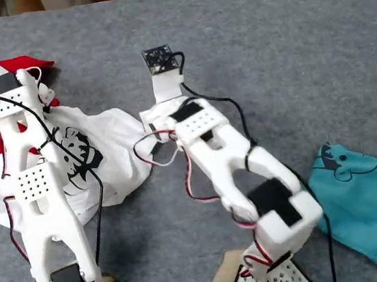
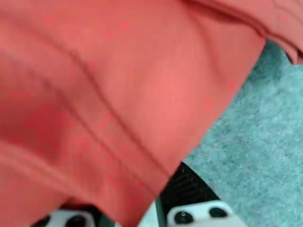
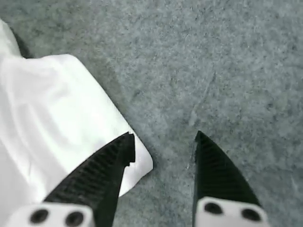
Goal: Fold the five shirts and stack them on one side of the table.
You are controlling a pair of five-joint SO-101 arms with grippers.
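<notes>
High view: white shirt (image 1: 107, 147) crumpled left of centre on worktop (image 1: 281, 54), probably best spread flat by its corners before folding; left wrist view: red shirt (image 2: 118, 94) smothers left claw (image 2: 158, 205), grip cannot tell; right wrist view: right claw (image 3: 164, 137) open, one jaw over white shirt's corner, other over bare worktop.
</notes>
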